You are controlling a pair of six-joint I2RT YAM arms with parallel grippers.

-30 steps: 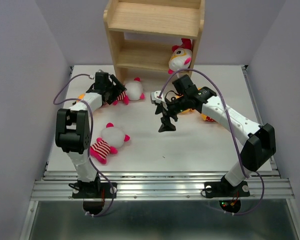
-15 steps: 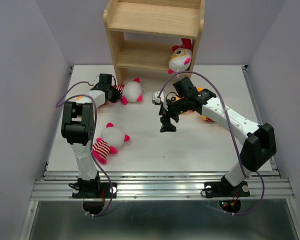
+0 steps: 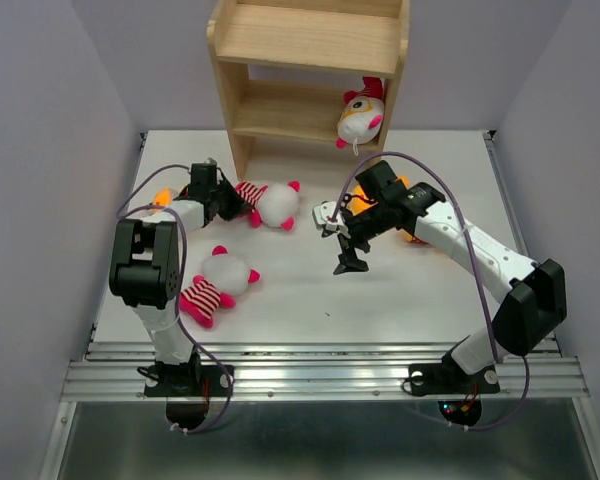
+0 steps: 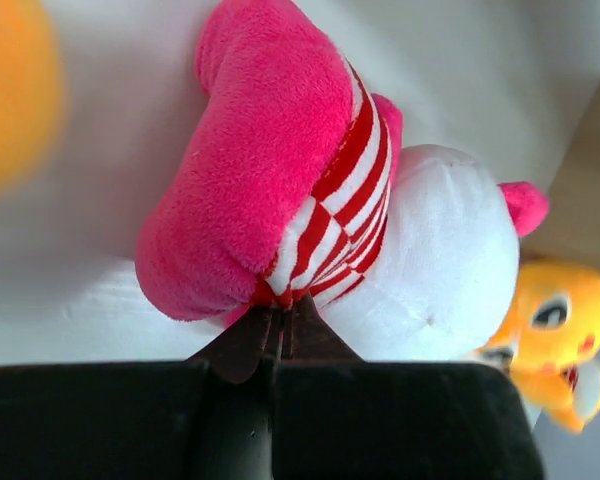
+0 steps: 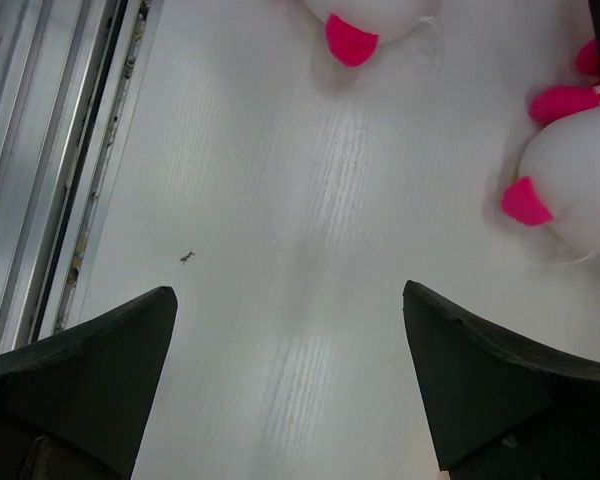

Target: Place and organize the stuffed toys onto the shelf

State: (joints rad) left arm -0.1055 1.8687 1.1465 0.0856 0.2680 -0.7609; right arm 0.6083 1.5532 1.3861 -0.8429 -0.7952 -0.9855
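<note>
Left wrist view: grasp step in hand, with left gripper (image 4: 278, 318) pinched tight on the cloth of a striped toy (image 4: 380, 250) down on the table (image 3: 400, 290), near the foot of the shelf (image 3: 310, 40); next, probably lifting it clear and onto a lower board beside the white-and-pink toy (image 3: 360, 118) already there; right gripper (image 5: 289, 295) spread wide, holding nothing, above the white wood-grain surface; plain lavender walls (image 3: 40, 150) close around.

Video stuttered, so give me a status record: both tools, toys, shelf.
left tool: shut on striped toy, at its body
right tool: open, empty, above table
shelf: one white-and-pink toy on it, right side
table: second striped toy lying at left front
</note>
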